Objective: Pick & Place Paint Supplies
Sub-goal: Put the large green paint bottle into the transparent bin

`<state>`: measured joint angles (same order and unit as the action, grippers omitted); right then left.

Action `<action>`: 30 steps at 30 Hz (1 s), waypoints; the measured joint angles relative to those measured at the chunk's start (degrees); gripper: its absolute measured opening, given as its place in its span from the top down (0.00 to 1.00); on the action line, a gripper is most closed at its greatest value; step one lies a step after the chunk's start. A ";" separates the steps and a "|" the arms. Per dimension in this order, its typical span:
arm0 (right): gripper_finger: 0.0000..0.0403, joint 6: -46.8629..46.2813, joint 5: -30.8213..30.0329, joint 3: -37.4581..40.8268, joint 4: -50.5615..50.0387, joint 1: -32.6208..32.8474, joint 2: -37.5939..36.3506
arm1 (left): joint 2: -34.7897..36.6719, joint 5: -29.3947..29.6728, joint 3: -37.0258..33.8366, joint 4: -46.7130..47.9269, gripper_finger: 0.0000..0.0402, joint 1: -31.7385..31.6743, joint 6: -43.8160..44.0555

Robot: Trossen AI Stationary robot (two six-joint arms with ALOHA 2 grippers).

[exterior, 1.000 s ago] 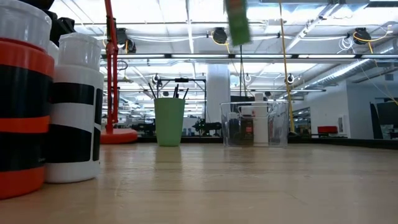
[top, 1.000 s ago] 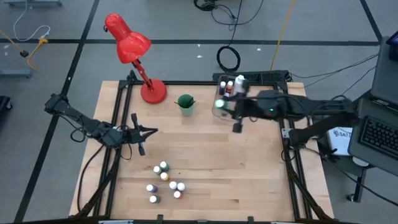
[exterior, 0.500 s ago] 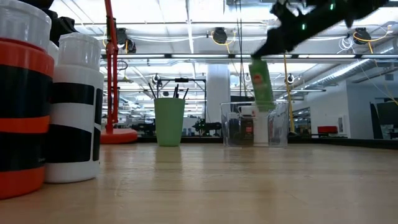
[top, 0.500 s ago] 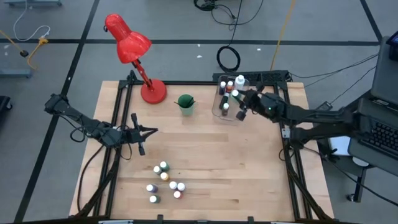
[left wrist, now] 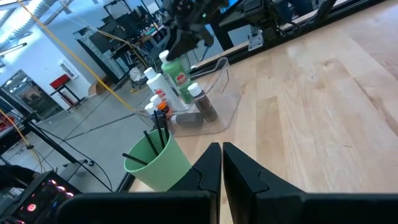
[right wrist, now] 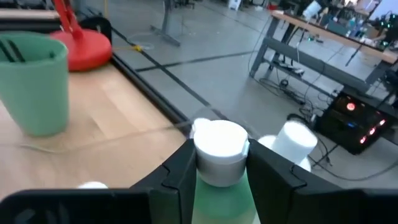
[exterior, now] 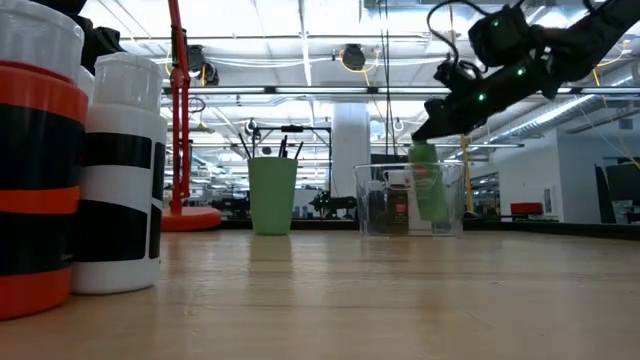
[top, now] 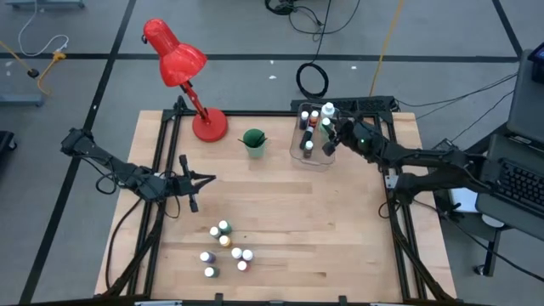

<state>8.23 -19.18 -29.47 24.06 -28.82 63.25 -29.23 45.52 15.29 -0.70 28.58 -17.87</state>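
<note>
- We see the right pincer (exterior: 428, 138) pinching the tall green bottle (exterior: 430, 190) by its white cap; in the right wrist view its two dark fingers (right wrist: 180, 171) press against the cap on either side.
- The green bottle hangs upright under the pincer, its lower part down inside the clear plastic bin (top: 299, 151) at the upper right of the high view, beside a taller white bottle (left wrist: 160, 90) and a few small bottles already in there.
- The left pincer (left wrist: 222, 163) is pressed together and holds nothing; in the high view it rests at the centre left of the counter (top: 340, 229), well apart from the bin.
- A cluster of tiny white-capped paint bottles (top: 225, 251) stands at the lower centre of the high view, far from both pincers.
- The green cup (exterior: 272, 195) stands left of the bin in the low view, thin dark-handled brushes (exterior: 283, 148) sticking out of it.
- The counter is pale wood with a visible grain; the bin is thin, see-through plastic with rounded corners; the green bottle is a smooth cylinder with a red mark on its label.
- A red desk lamp (top: 178, 64) with a round base stands at the upper left of the counter.
</note>
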 joint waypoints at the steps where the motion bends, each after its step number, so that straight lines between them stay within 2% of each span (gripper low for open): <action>1: 0.73 0.00 -0.02 0.28 1.09 -0.36 1.09 | 0.01 -0.01 0.00 0.01 0.95 0.00 0.00; 14: 0.72 -1.44 -4.97 0.28 11.94 -4.59 12.00 | 0.02 0.01 0.00 0.37 0.95 0.00 0.15; 30: 0.60 -1.30 -4.88 0.41 17.77 -5.04 13.21 | 0.02 -0.40 0.00 1.75 0.95 0.00 1.49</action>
<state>6.93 -24.06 -29.06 41.83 -33.86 76.47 -29.21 45.12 15.29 1.06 28.58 -16.38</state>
